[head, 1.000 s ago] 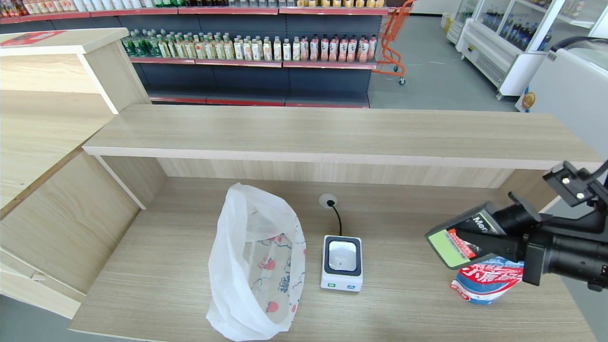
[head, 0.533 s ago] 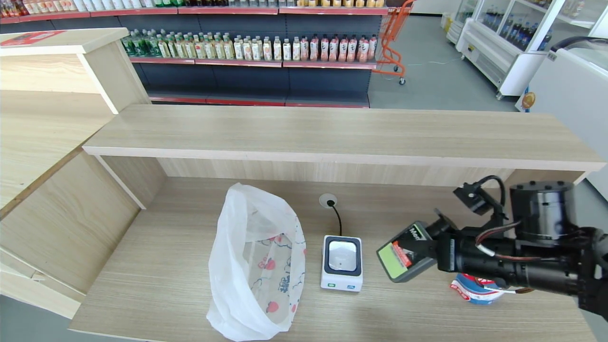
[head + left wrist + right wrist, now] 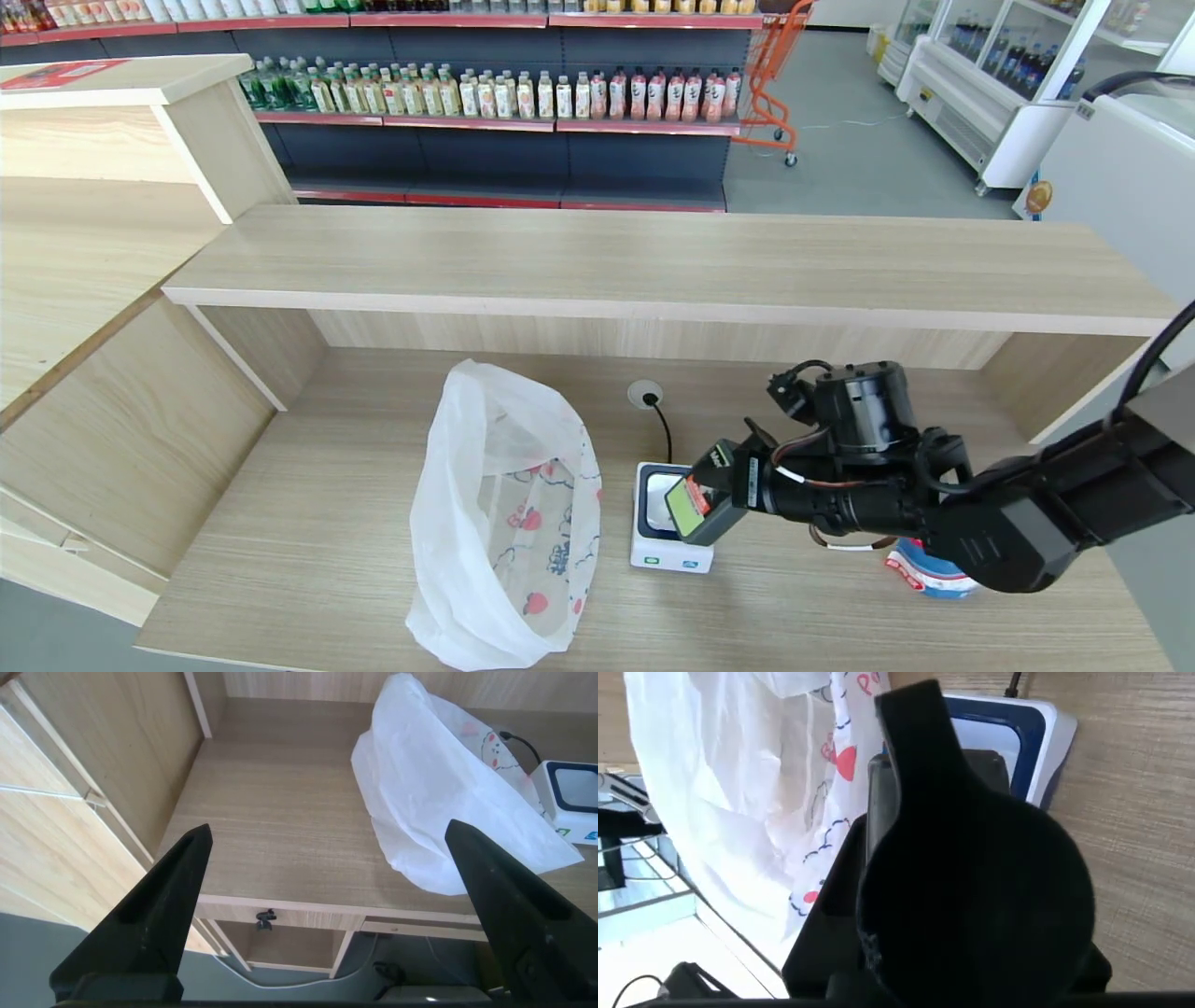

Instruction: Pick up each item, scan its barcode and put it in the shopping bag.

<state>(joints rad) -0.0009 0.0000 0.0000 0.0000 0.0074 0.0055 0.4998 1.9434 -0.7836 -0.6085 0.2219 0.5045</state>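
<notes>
Dark glossy box with a green and red label, clamped in the right gripper, hangs over the scanner near the table's front middle. We judge this is the scanning step: turn the barcode face flat to the glass window, then pause. The box is rigid and flat-sided, the scanner hard white plastic. A thin crinkly white bag stands open just beside it. A soft blue-red packet lies toward the front right corner. The left gripper is spread wide, holding nothing.
</notes>
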